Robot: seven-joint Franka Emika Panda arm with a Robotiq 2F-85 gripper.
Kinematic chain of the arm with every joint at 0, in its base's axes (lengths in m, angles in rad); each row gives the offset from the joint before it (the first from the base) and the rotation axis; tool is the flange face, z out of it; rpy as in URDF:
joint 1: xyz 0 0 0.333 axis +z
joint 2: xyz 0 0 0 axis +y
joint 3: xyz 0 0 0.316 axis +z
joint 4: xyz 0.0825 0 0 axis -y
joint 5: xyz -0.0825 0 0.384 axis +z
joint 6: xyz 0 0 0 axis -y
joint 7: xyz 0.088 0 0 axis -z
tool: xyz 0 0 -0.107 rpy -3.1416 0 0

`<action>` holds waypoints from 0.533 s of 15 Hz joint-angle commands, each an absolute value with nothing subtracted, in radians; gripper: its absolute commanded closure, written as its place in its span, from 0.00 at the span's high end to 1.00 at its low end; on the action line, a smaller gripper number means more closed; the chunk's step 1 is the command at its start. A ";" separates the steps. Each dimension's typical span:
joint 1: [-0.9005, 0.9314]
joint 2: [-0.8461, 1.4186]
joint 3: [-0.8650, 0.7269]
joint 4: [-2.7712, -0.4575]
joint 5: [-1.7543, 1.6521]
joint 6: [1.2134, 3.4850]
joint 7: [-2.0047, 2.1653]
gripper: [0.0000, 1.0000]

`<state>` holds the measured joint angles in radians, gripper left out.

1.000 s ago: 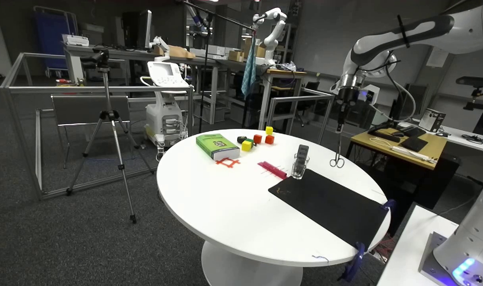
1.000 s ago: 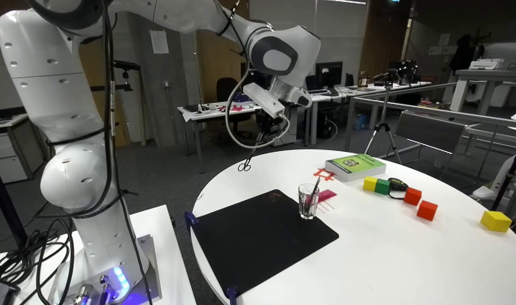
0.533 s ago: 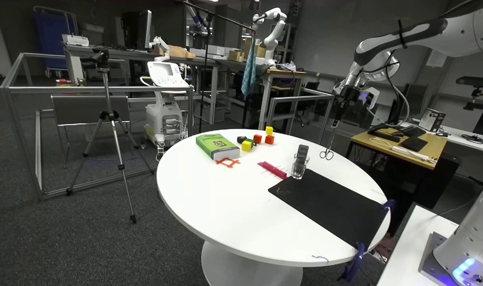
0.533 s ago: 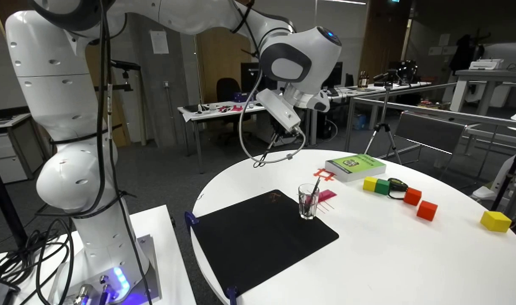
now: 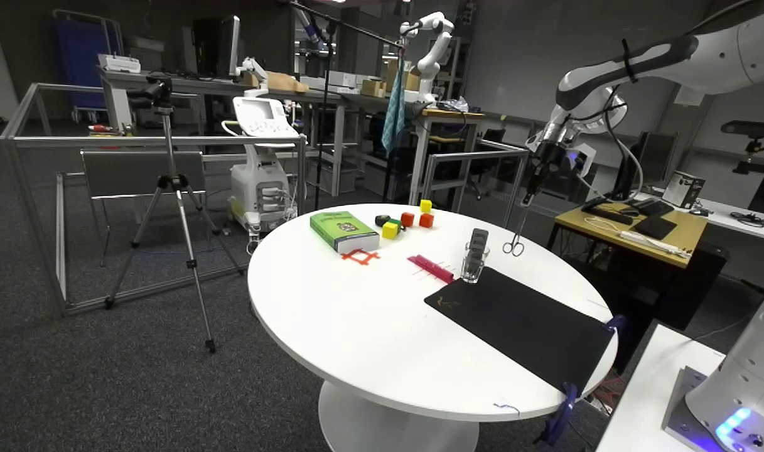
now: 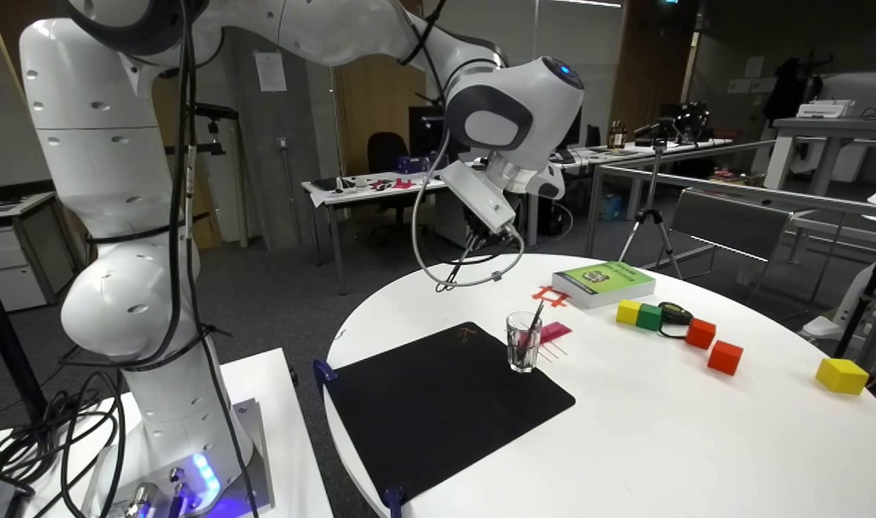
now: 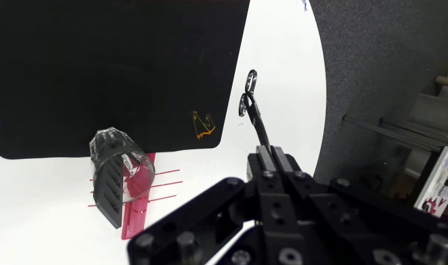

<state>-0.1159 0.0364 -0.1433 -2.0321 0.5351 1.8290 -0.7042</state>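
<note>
Gripper (image 7: 270, 149) with scissors (image 7: 258, 123), glass (image 7: 116, 143) with slab (image 7: 109, 189)

Your claw (image 7: 270, 149) is black with silvery screws (image 7: 241, 256). Above it, your white arm (image 6: 337, 32) wears black cables (image 6: 186, 86).

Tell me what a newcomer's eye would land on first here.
Most likely the big white robot arm over the round white table, its gripper shut on a ring-handled metal tool with the rings pointing down. Next might come the large black mat with a glass at its edge, and the bright green book on the same table.
</note>
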 commanded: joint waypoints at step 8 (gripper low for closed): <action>-0.148 0.124 -0.127 -2.061 0.610 1.960 -0.787 0.01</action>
<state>-0.1223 0.1179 -0.1430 -2.0461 0.5612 1.9320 -0.7517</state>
